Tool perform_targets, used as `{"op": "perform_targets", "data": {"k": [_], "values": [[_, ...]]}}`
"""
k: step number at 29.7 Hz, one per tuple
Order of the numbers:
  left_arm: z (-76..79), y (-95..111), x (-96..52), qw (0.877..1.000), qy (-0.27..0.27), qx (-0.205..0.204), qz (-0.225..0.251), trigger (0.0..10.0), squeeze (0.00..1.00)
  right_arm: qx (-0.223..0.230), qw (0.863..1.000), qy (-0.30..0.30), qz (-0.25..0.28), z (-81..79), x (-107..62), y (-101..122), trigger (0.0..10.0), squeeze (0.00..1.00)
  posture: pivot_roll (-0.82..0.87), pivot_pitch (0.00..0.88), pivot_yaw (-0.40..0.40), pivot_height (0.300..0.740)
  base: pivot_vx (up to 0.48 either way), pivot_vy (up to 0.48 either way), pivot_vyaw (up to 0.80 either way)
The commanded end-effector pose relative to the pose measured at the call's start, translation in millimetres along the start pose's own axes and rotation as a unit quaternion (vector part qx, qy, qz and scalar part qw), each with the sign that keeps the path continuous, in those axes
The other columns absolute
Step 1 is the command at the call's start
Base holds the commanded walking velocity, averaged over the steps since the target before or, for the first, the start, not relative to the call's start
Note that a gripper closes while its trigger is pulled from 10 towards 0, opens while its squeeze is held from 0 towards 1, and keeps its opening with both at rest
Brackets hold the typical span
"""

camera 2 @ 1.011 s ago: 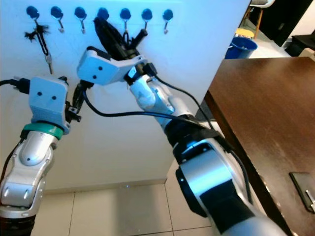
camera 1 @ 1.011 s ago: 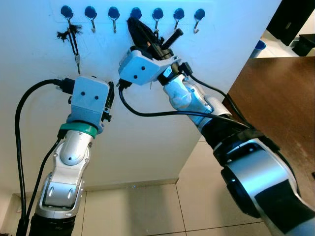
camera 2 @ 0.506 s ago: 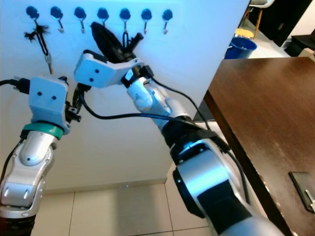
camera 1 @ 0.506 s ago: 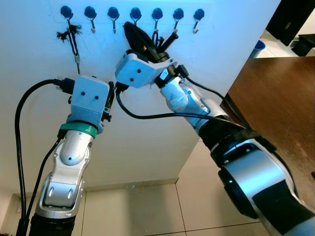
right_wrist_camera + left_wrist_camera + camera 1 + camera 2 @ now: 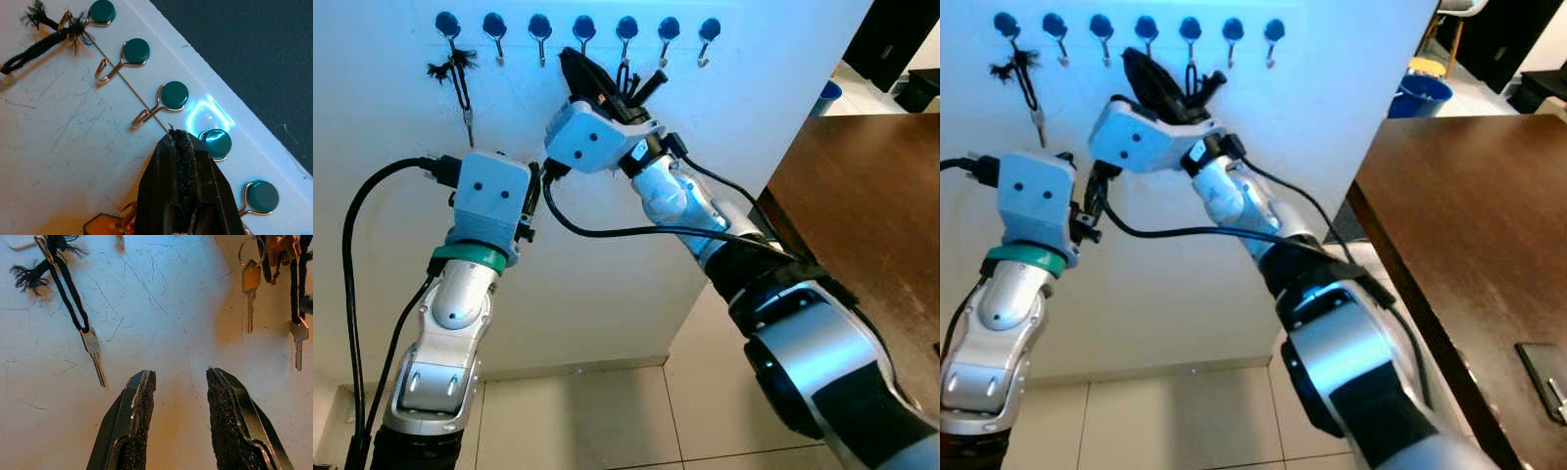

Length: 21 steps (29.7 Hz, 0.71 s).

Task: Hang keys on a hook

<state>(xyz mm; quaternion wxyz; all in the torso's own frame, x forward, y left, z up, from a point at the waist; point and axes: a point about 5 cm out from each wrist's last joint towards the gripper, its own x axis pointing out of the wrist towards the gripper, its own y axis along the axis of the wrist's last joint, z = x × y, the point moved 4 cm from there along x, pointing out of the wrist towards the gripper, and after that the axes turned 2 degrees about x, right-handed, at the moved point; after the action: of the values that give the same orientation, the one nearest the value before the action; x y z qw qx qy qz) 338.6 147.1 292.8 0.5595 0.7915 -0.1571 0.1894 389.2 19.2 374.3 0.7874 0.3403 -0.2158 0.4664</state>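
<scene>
Blue-capped hooks [image 5: 584, 23] run in a row of seven along the top of the white wall [image 5: 607, 255]. Hook at far 9 o'clock already carries a key on a black frayed cord [image 5: 458, 78], hanging straight down.

Right gripper [image 5: 576, 61] is raised against the wall, fingertips just below the fourth hook from the left, at roughly its 6 o'clock. Right wrist view shows the two black fingers [image 5: 182, 161] pressed flat together, tips close under a hook's wire loop. Pinched shut, on what appears to be the ring of the brass key.

A brass key on a split ring hangs below the gripper body, and beside it a silver key [image 5: 298, 340] on a black cord hangs from the fifth hook. Long axes vertical, blades down. Left wrist view puts them at about 1 o'clock from the left gripper [image 5: 178, 382], well apart from it.

Left gripper: fingers apart, nothing between them, pointing at bare wall between the hung key and the brass key. Idle, lower than the right.

Judgement: right arm is the one at work and much the nearer. The move turns on the small gap between ring and hook tip, hook lying at 12 o'clock from the fingertips. Whether the ring is already over the wire, cannot tell; fingers hide it.
</scene>
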Motion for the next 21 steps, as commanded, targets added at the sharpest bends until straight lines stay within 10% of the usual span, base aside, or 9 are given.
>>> {"op": "perform_targets", "data": {"k": [1, 10, 13, 14, 19, 20, 21], "values": [[0.9, -4, -0.8, 1.000, -0.004, 0.003, -0.007, 10.0, 0.00, 0.051, 0.998, -0.003, -0.026, -6.3, -7.4, -9, 10.0, 0.00, 0.16, 0.184, 0.053, 0.740, 0.000, 0.000, 0.00], [1.5, -5, -0.6, 1.000, -0.005, 0.003, -0.007, 10.0, 0.00, 0.226, 0.969, -0.057, -0.081, 3.5, -11.1, -26, 10.0, 0.00, 0.15, 0.186, 0.055, 0.740, 0.000, 0.000, 0.00], [1.6, -5, -0.6, 1.000, -0.005, 0.003, -0.007, 10.0, 0.00, 0.217, 0.972, -0.051, -0.080, 4.5, -9.7, -26, 10.0, 0.41, 0.15, 0.186, 0.055, 0.740, 0.000, 0.000, 0.00], [1.5, -5, -0.6, 1.000, -0.005, 0.003, -0.008, 10.0, 0.00, 0.214, 0.973, -0.045, -0.079, 4.3, -9.2, -25, 10.0, 1.00, 0.16, 0.186, 0.055, 0.740, 0.000, 0.000, 0.00], [1.4, -5, -0.7, 1.000, -0.005, 0.003, -0.008, 10.0, 0.00, 0.205, 0.975, -0.042, -0.077, 4.9, -8.8, -25, 10.0, 1.00, 0.15, 0.187, 0.055, 0.740, 0.000, 0.000, 0.00], [1.4, -5, -0.9, 1.000, -0.005, 0.003, -0.008, 10.0, 0.00, 0.190, 0.979, -0.036, -0.066, 4.6, -10.8, -23, 10.0, 0.00, 0.15, 0.186, 0.055, 0.740, 0.000, 0.000, 0.00], [1.4, -5, -0.9, 1.000, -0.005, 0.003, -0.008, 10.0, 0.00, 0.190, 0.979, -0.036, -0.066, 4.6, -10.8, -23, 10.0, 0.00, 0.15, 0.186, 0.055, 0.740, 0.000, 0.000, 0.00]]}}
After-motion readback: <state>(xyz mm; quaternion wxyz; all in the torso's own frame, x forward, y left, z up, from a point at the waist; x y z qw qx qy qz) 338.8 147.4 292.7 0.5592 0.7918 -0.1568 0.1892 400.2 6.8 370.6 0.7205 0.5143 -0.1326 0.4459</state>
